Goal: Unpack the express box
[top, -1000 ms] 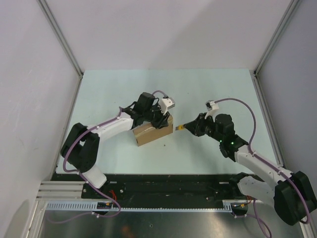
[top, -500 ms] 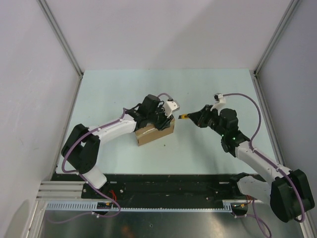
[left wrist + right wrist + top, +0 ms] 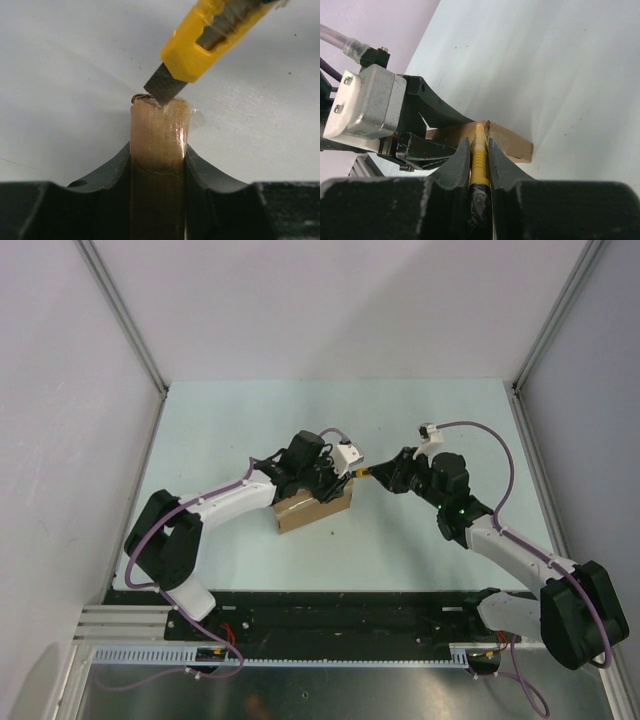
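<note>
1. Step in hand, as we judged it: slitting the tape. The box (image 3: 305,510) sat just left of centre in the top view, on the table (image 3: 430,420), with its lid not yet open.
2. The left claw (image 3: 159,165) was clamped narrow on the box, a finger (image 3: 112,170) on each side. The box end stuck out past them at centre frame.
3. The right claw (image 3: 479,150) was closed tight on the knife (image 3: 200,45). The blade (image 3: 162,87) tip touched the box's end edge, by the clear tape (image 3: 192,117).
4. Next move, our call: draw the blade shallow along the seam while the left claw holds firm. That path ran toward the left fingers, so the cut would need to stop short of them.
5. Room: bare table showed in the upper and right parts of the top view, and the walls were well apart from both arms. The only tight spot was between the two claws at centre.
</note>
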{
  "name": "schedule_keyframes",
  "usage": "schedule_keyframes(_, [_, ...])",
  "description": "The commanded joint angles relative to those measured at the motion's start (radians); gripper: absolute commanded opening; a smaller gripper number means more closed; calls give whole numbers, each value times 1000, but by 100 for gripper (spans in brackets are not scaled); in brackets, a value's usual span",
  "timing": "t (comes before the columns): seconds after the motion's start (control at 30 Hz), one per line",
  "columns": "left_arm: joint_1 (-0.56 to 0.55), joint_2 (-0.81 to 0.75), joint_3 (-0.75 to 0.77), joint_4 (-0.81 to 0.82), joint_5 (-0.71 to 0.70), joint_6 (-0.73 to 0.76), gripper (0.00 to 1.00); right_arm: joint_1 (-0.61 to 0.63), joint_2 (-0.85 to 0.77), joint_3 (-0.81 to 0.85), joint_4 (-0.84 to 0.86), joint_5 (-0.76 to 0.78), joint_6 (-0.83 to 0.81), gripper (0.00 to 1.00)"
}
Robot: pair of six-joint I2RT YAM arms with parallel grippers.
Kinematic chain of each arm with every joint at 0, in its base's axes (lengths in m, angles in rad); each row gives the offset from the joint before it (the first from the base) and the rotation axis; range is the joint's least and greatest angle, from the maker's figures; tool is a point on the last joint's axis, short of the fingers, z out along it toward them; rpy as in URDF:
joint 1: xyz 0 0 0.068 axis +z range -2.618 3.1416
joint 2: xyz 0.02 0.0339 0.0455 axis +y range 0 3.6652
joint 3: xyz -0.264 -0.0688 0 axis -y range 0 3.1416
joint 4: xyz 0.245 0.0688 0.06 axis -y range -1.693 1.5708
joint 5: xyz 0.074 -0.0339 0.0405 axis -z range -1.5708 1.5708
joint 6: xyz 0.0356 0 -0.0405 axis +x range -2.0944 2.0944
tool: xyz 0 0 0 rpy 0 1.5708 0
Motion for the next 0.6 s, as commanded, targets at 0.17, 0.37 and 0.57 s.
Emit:
schedule_keyframes(0.17, [-20,40,-18,-91,-6,42,15,-1,15,59,49,30,-37,0])
schedule_keyframes(0.37, [-22,41,-20,-91,-6,40,15,10,48,57,41,29,-47,0])
schedule_keyframes(0.57, [-22,38,-26,-91,-9,42,15,13,55,59,43,38,-57,0])
